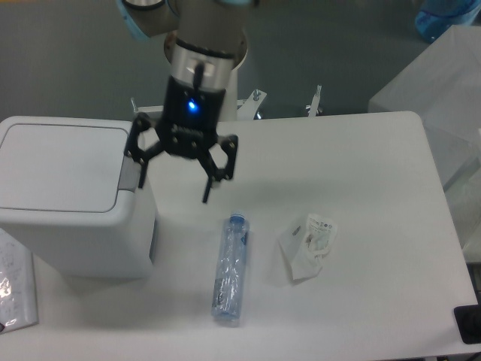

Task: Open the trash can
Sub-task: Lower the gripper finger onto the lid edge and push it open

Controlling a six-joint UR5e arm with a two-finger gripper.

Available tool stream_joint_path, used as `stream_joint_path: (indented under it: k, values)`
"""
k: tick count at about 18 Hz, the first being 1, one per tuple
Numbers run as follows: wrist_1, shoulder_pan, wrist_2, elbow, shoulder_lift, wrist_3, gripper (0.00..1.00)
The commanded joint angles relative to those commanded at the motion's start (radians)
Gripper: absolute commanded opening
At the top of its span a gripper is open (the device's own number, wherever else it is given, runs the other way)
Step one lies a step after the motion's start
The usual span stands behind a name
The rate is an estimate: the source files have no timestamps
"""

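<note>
The trash can (71,199) sits at the surface's (361,301) left edge, lid closed, its grey push tab (130,170) just at 9 o'clock of the end effector (174,180), whose fingers are spread and empty. A clear bottle (229,269) lies at 5 o'clock, a crumpled wrapper (309,244) beyond; its print is unreadable

Trash can (71,199) at the table's (376,165) left edge. Gripper (174,184) just right of its lid tab (131,170). Bottle (229,271) lies right of the trash can, nearer the front; wrapper (310,244) farther right. Packet (16,289) at its front-left.
</note>
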Motion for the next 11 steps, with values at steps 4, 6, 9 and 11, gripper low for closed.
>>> stream_joint_path:
  k: [4,6,9,11]
  values:
    - [0.0,-0.006,0.003,-0.011,-0.009,0.0,1.0]
    - [0.003,-0.008,0.005,-0.02,-0.014,0.0,1.0]
    - [0.005,-0.009,0.008,-0.034,-0.015,0.011,1.0]
    - [0.005,-0.009,0.008,-0.04,-0.014,0.014,1.0]
